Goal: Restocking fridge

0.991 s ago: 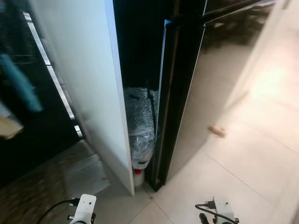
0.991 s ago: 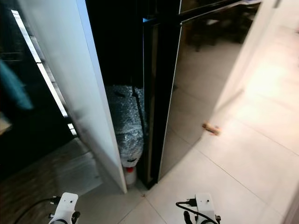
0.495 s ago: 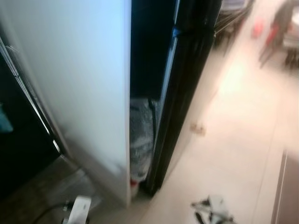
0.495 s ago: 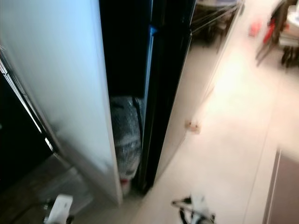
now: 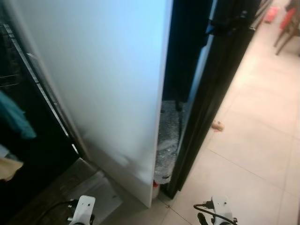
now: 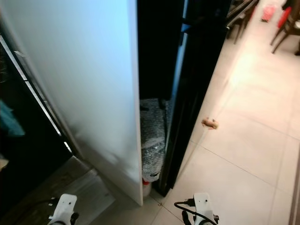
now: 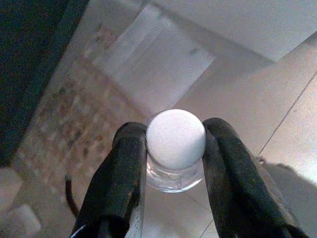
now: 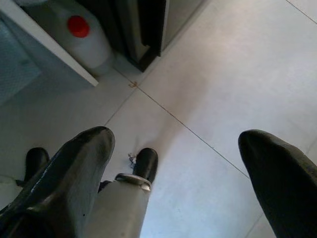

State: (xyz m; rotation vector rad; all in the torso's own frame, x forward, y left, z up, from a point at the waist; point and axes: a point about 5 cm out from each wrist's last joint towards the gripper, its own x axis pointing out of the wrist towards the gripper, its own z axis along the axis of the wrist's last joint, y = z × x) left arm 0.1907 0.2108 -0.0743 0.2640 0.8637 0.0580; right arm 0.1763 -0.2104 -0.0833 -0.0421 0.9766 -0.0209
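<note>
Seen from head height: a tall white panel (image 5: 108, 84) standing at an angle, with a narrow dark gap between it and a glossy black fridge (image 6: 197, 93) just to its right. No brand, label or writing legible anywhere. Wedged low in that gap, a bundle in bubble wrap (image 6: 153, 136), and at its foot, on the floor beside the panel's bottom corner, a white jug with a red cap (image 8: 81, 34). Left of the panel, a dark glass front (image 5: 28, 154) crossed by a pale strip, with a blurred teal shape (image 5: 16, 115) in it. Right of the fridge, pale floor tiles (image 6: 243, 154) carrying a small tan object (image 6: 210, 123); farther out, chair legs (image 5: 286, 33) and something red.

Left gripper (image 7: 174, 148) held low over patterned flooring near the panel's base, fingers (image 7: 124, 173) clamped on the neck of a clear bottle (image 7: 175, 144) with a white cap, cap end toward the wrist camera. Right gripper (image 8: 178, 163) hanging over the tiles near the jug, fingers spread wide with nothing between them.

Against a second ago: camera closer and swung right, panel now taking far more of the head views, gap narrower and shifted right, chairs come into sight; blur of half a second ago largely gone.
</note>
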